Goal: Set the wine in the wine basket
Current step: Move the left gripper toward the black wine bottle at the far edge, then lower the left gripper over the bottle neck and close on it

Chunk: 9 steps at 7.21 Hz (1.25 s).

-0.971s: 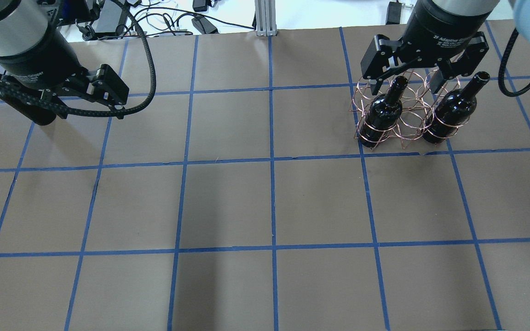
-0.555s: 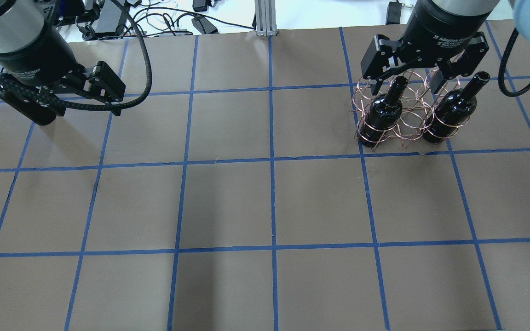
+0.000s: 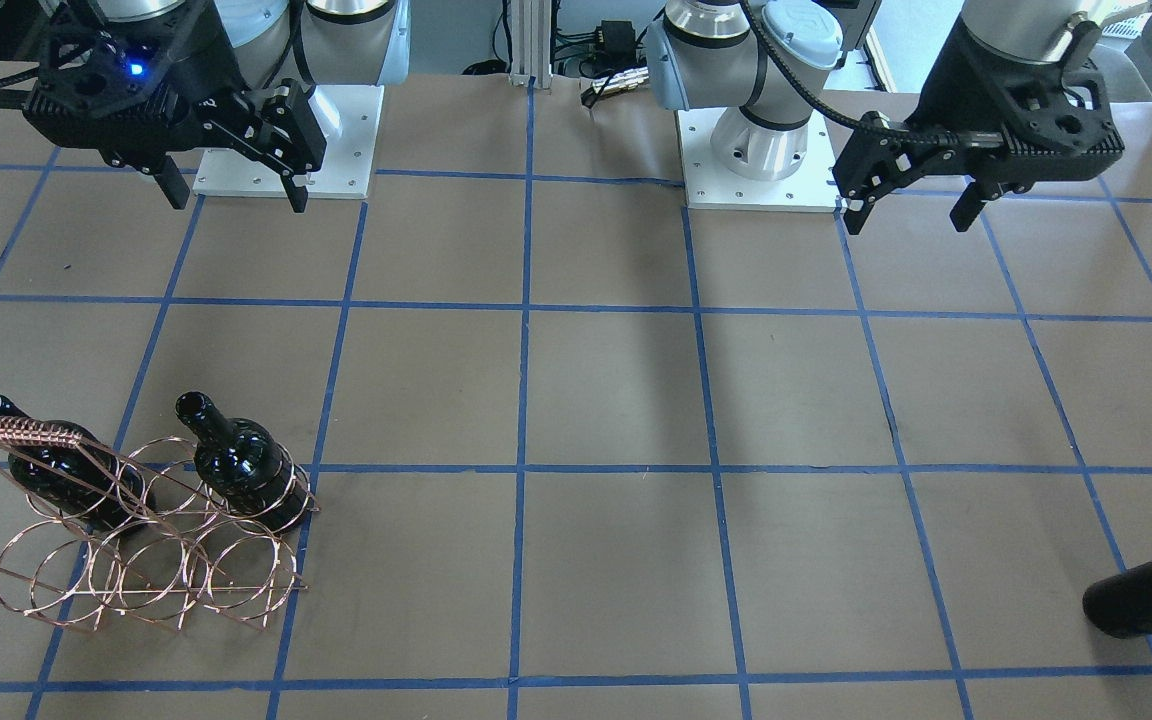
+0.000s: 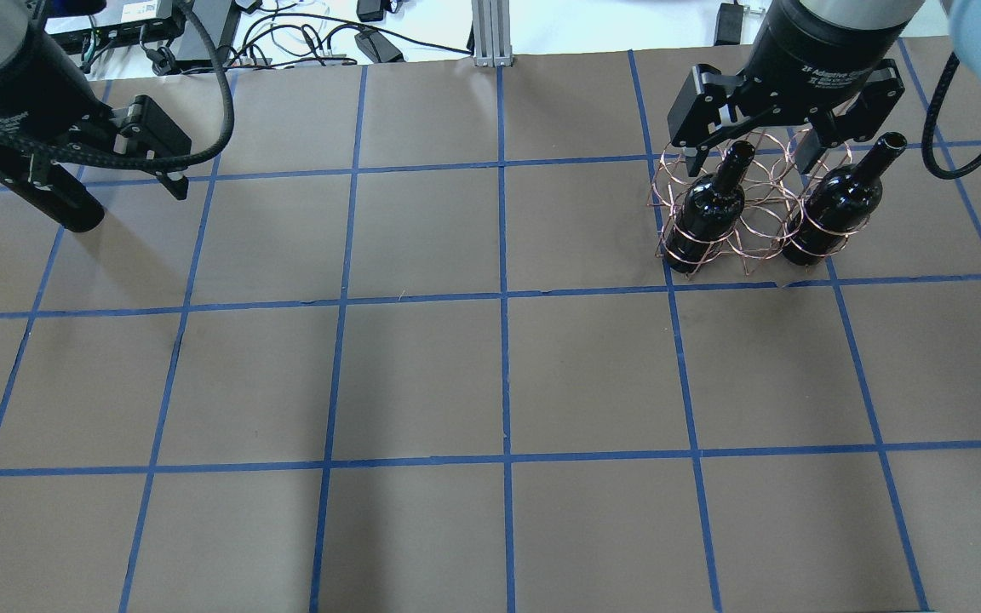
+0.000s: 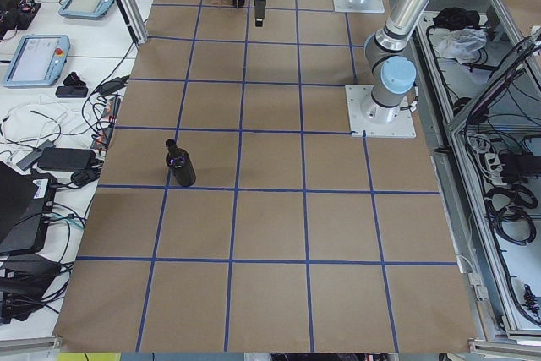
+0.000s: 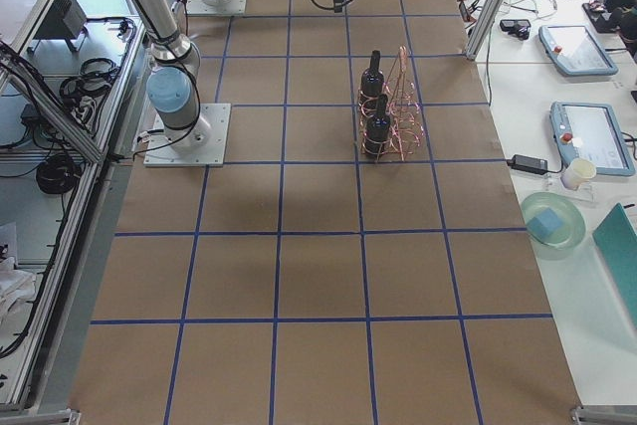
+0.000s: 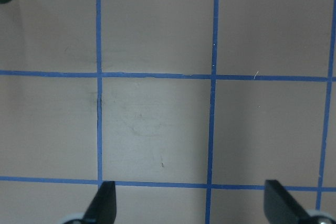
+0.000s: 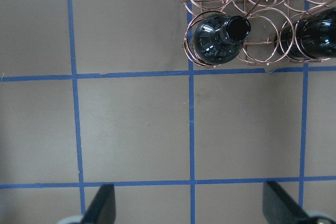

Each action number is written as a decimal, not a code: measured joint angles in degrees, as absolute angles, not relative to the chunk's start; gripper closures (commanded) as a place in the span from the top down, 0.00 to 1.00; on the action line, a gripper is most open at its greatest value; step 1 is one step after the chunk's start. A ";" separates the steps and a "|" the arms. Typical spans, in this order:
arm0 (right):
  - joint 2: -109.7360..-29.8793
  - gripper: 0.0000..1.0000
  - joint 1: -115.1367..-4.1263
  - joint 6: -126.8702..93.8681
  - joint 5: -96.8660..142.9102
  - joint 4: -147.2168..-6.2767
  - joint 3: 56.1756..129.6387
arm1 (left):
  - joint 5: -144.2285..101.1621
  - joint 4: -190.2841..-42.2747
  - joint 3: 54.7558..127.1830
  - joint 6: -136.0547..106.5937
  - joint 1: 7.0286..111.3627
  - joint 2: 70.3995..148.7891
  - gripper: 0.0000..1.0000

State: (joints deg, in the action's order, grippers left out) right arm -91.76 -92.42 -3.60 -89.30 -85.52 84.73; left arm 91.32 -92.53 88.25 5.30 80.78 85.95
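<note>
- The wine (image 5: 179, 168) – a black bottle – stands upright on the table (image 4: 422, 375) at the far left, outside the rack and well apart from it.
- The left gripper (image 3: 906, 215) hangs raised over the left side, fingers pointing down. Its jaws are spread wide with nothing between them. Its wrist camera sees only bare gridded table under the fingertips (image 7: 105, 203), with the bottle at the top-left corner.
- The right gripper (image 3: 236, 197) hangs high on the right, also pointing straight down. Its jaws are wide apart and empty – the rack lies just beyond the fingertips in its wrist view.
- The wine basket (image 4: 759, 223) sits at the far right, handle (image 3: 26, 433) up.
- Two other bottles (image 4: 712, 209) (image 4: 835, 209) stand in the end rings of the row on the robot's side.
</note>
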 measured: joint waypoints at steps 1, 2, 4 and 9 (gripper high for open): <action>-91.76 1.00 -92.43 -3.60 -89.30 -85.52 84.72 | 91.11 -91.75 87.74 5.88 78.86 87.18 1.00; -91.76 1.00 -92.41 -3.60 -89.30 -85.52 84.73 | 90.14 -91.38 85.96 8.15 75.38 89.22 1.00; -91.72 1.00 -92.39 -3.60 -89.30 -85.49 84.73 | 88.95 -91.33 79.07 15.78 67.34 94.95 1.00; -91.71 1.00 -92.46 -3.60 -89.25 -85.54 84.81 | 88.23 -87.84 67.23 28.13 56.26 109.72 1.00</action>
State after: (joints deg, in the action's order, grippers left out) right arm -91.71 -92.46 -3.60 -89.25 -85.54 84.81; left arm 88.23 -87.84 67.23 28.13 56.26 109.72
